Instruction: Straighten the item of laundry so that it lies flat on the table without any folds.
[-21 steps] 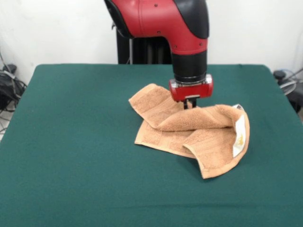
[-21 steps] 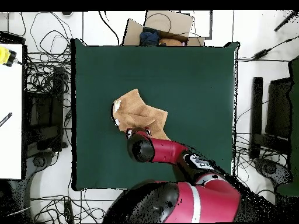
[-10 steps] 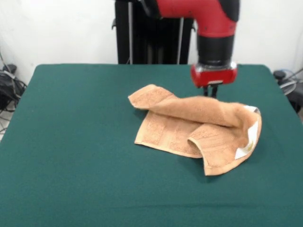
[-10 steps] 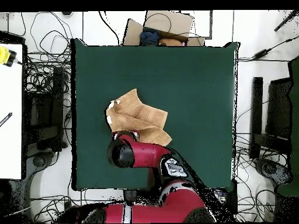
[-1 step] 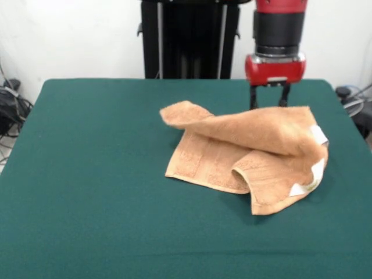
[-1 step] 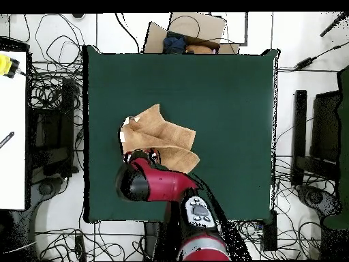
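One towel point(image 5: 244, 154) is seen on the table point(image 5: 93, 174), lying crumpled toward the right edge in the front view, well clear of the near edge. Its lower layer is spread on the felt, while an upper fold is raised and draped across it from the left tip to the right end, where white tags point(image 5: 308, 177) are shown. The gripper point(image 5: 269, 96) is held just behind the raised fold's far edge, raised above the table. Two dark fingers point(image 5: 254, 96) are seen spread apart, with a gap between them, and their tips are hidden behind the cloth. No cloth is pinched between them. In the overhead view the arm point(image 6: 160, 185) covers the towel's edge nearest the base.
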{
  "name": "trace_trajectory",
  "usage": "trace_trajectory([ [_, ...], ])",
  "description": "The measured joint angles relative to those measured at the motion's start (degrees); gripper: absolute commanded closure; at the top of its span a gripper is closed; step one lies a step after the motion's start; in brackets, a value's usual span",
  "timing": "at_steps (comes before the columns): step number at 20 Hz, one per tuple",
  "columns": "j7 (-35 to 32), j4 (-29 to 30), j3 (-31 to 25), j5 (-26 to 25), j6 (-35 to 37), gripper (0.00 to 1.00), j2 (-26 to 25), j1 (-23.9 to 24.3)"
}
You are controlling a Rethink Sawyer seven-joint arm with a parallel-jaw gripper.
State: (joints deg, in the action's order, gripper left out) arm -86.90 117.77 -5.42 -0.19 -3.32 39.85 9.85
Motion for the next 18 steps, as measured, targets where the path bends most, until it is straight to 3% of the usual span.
trace_trajectory([
  [10,0.0,-0.2,-1.7,0.6,3.5,0.00,2.1,8.4],
  [18,0.0,-0.1,-1.7,2.2,3.7,0.00,2.3,6.8],
])
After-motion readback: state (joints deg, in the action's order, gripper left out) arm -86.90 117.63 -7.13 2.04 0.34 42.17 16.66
